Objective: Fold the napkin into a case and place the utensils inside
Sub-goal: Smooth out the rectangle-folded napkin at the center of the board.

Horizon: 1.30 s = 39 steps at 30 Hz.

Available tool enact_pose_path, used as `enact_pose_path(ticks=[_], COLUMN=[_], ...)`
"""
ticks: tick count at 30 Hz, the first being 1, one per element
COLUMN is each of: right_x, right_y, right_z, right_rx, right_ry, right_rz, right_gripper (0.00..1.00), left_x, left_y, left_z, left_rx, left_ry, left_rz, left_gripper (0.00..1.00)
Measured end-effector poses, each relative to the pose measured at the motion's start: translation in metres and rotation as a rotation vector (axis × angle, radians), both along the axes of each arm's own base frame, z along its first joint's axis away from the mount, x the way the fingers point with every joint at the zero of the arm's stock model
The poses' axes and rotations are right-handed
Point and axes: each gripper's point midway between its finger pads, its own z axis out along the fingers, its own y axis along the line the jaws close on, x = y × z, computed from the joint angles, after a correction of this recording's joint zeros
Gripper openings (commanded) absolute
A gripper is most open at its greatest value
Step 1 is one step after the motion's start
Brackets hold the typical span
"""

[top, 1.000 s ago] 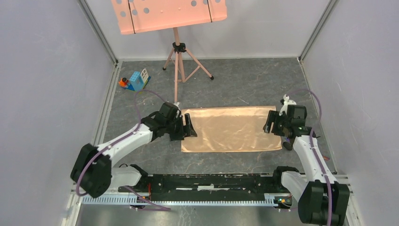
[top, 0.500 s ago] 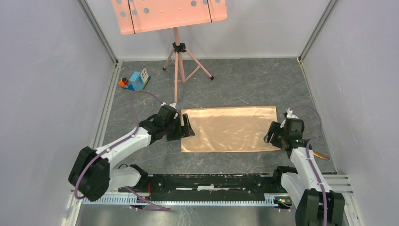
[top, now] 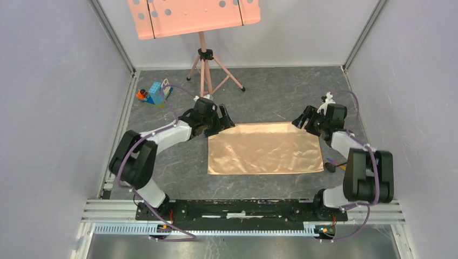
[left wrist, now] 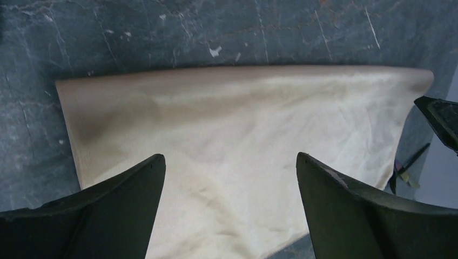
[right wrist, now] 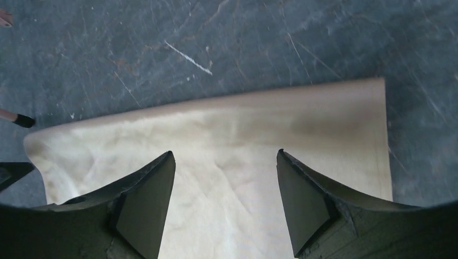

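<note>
The napkin (top: 263,148) lies spread as a flat, creased peach rectangle on the dark table; no case shows. My left gripper (top: 227,120) hovers at its far left corner, open and empty, with the napkin (left wrist: 243,124) filling the left wrist view beneath the gripper (left wrist: 229,156). At the far right corner my right gripper (top: 301,120) is open too, with nothing between its fingers; in its wrist view the gripper (right wrist: 225,153) stands over the napkin (right wrist: 227,129). The utensils (top: 331,165) lie just off the napkin's near right corner; the utensils (left wrist: 406,167) are partly seen.
A music stand with a salmon-pink perforated tray (top: 194,16) stands on a tripod (top: 205,73) at the back, one foot (right wrist: 16,118) near the napkin. Toy blocks (top: 155,93) sit at the back left. Grey walls enclose the table on three sides.
Both arms swung from the napkin's side edges up to its far corners. The left jaws opened wider. The napkin stayed flat on the table.
</note>
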Motion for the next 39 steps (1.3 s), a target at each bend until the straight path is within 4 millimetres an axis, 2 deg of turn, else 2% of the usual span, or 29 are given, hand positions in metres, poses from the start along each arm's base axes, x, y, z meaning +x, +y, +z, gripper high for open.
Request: enact_pose_path(ticks=[1, 4, 8, 11, 15, 19, 21, 23, 26, 28, 31, 33, 37, 39], right_x=[0.009, 0.029, 0.037, 0.036, 0.037, 0.033, 0.028, 0.027, 0.026, 0.023, 0.01, -0.006, -0.041, -0.052], right_y=[0.001, 0.002, -0.008, -0.023, -0.037, -0.043, -0.04, -0.029, -0.009, 0.002, 0.005, 0.008, 0.015, 0.017], right_z=[-0.002, -0.007, -0.022, -0.035, -0.036, -0.035, -0.03, -0.014, 0.005, 0.009, -0.002, -0.015, -0.037, -0.036], right_rx=[0.015, 0.049, 0.063, 0.061, 0.014, -0.05, -0.079, -0.097, -0.087, -0.071, -0.06, -0.05, -0.028, -0.028], right_ry=[-0.002, -0.015, -0.009, 0.009, -0.004, 0.025, 0.04, 0.017, -0.029, -0.042, -0.015, 0.026, 0.114, 0.115], right_rz=[0.004, 0.013, -0.009, -0.046, -0.055, -0.051, -0.038, -0.004, 0.058, 0.095, 0.112, 0.126, 0.156, 0.17], right_gripper=[0.75, 0.75, 0.75, 0.75, 0.75, 0.76, 0.77, 0.76, 0.76, 0.77, 0.77, 0.76, 0.77, 0.76], left_x=[0.006, 0.023, 0.038, 0.049, 0.056, 0.057, 0.051, 0.041, 0.027, 0.018, 0.005, -0.012, -0.05, -0.07], left_y=[0.0, 0.003, 0.014, 0.022, 0.033, 0.037, 0.037, 0.035, 0.021, 0.009, -0.005, -0.007, 0.001, 0.008], left_z=[-0.007, -0.026, -0.045, -0.044, -0.047, -0.047, -0.047, -0.043, -0.028, -0.015, -0.001, -0.001, -0.024, -0.038], left_rx=[0.007, 0.023, 0.077, 0.108, 0.149, 0.178, 0.195, 0.2, 0.168, 0.13, 0.081, 0.063, 0.06, 0.066], left_ry=[0.006, 0.019, 0.019, -0.007, -0.028, -0.032, -0.023, -0.003, 0.003, -0.002, -0.015, -0.006, 0.066, 0.11], left_rz=[0.015, 0.059, 0.12, 0.165, 0.213, 0.23, 0.219, 0.199, 0.143, 0.099, 0.043, 0.009, -0.044, -0.065], left_gripper=[1.0, 1.0, 1.0, 1.0, 1.0, 1.0, 1.0, 1.0, 1.0, 1.0, 1.0, 1.0, 1.0, 1.0])
